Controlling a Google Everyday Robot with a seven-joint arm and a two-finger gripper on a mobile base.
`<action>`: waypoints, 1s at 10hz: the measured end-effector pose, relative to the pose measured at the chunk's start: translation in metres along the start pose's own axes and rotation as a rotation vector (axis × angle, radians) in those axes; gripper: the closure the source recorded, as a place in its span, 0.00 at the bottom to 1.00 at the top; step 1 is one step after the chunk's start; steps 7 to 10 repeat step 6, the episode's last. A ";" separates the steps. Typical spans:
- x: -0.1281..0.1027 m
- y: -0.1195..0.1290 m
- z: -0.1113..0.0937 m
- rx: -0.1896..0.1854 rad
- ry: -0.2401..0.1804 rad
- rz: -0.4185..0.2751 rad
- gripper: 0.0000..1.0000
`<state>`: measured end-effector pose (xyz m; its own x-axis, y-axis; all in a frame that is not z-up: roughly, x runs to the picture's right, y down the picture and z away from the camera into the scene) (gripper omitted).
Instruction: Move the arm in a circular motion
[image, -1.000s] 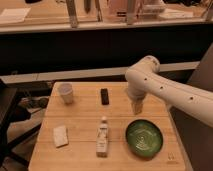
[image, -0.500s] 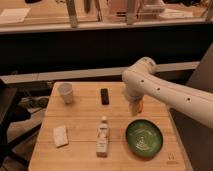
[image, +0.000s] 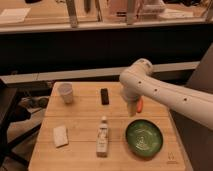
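White and dotted, the arm (image: 165, 92) is sweeping leftward over the wooden table (image: 82, 117); our gripper (image: 133, 107) hovers above the green bowl (image: 144, 138); we are reading this as the circle continuing.

The arm (image: 165, 92) reaches in from the right; its gripper (image: 133, 109) hangs above the wooden table (image: 82, 122). Just below it sits a green bowl (image: 144, 138), a bottle (image: 103, 136) lower left, a cup (image: 65, 93) far left.
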<state>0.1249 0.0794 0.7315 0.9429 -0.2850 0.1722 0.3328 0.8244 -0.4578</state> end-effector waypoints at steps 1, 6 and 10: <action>0.000 0.001 0.002 0.000 -0.001 -0.003 0.20; -0.001 0.004 0.008 0.002 -0.005 -0.019 0.20; -0.001 0.004 0.008 0.002 -0.005 -0.019 0.20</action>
